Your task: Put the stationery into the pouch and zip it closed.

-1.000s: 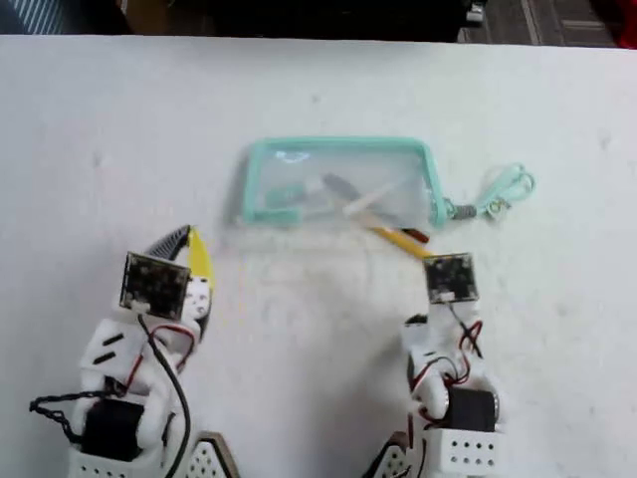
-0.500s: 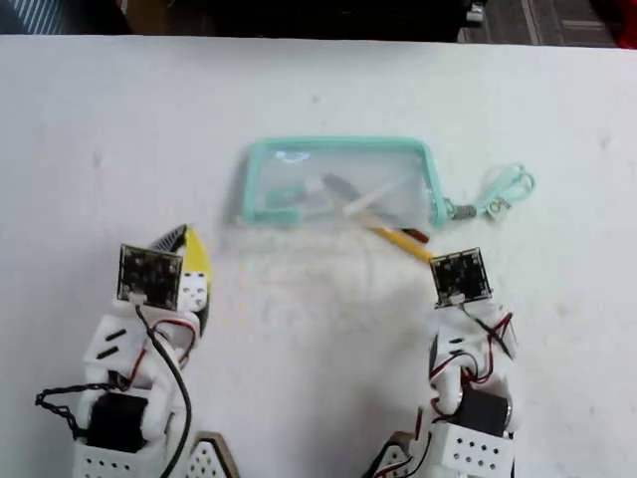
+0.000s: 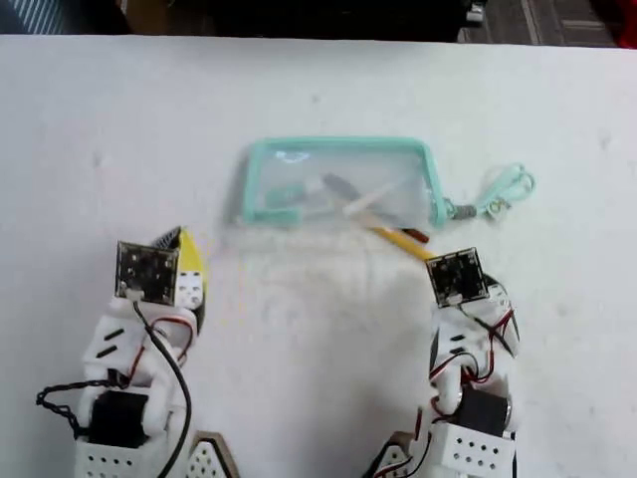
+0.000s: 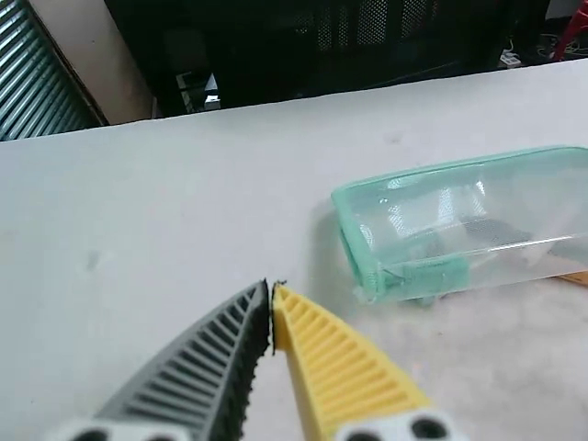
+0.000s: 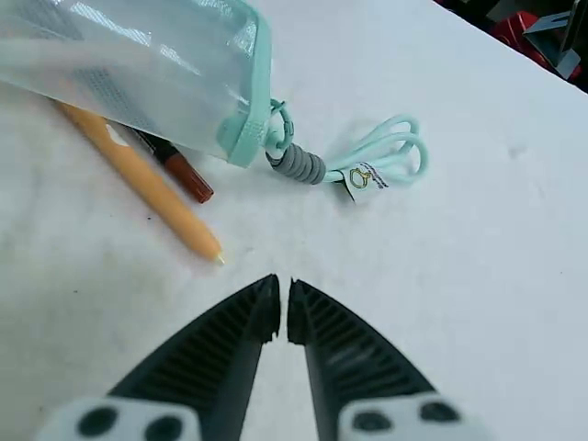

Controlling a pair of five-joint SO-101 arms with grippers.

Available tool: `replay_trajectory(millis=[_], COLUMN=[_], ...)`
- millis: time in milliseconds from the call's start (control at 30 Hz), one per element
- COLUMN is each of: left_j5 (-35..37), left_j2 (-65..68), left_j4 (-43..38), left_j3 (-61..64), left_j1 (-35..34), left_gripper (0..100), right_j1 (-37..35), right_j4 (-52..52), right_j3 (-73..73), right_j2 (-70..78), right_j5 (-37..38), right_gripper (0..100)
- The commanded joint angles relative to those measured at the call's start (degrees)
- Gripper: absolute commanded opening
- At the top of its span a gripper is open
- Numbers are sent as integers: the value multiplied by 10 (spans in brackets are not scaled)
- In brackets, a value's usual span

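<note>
On the white counter (image 3: 318,90), the left grey-and-yellow claw (image 4: 272,292) is held tips together, empty, near the clear plastic pouch with mint-green edging (image 3: 338,142), laid flat mid-counter. An orange-yellow pencil (image 5: 138,175) and a brown-tipped pen (image 5: 179,175) are seen jutting past its edge. The right black claw (image 5: 284,294) is likewise closed, empty. A small printed tag (image 5: 365,177) is carried on the mint cord (image 5: 395,147); its writing cannot be read.

Clear mint pouch (image 3: 338,184), pencil (image 3: 403,242) at edge
</note>
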Motion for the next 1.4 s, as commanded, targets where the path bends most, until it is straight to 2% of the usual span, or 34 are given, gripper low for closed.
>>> replay_trajectory(millis=[0,233,500,667,800,967,1200,1367], left_j5=[4,-32,-33,-68,-69,-17,-88,-65], left_j2=[-3,-2,12,152,329,488,571,574], left_j4=[-17,-30,-4,4,-8,-48,-103,-104], left_j3=[-5,-9,-55,-134,-200,-245,-252,-250], left_j1=[0,0,18,61,64,30,25,24], left_gripper=[38,37,38,37,35,34,24,24], right_j1=[-5,-5,-5,-7,-56,-131,-146,-146], right_j4=[-7,-6,109,124,129,167,178,180], right_j3=[5,-8,-129,-165,-174,-177,-178,-178], right_j2=[-5,-6,-6,-2,-1,0,0,0], right_j5=[3,4,3,3,3,3,3,3], right_gripper=[20,22,23,24,24,22,20,20])
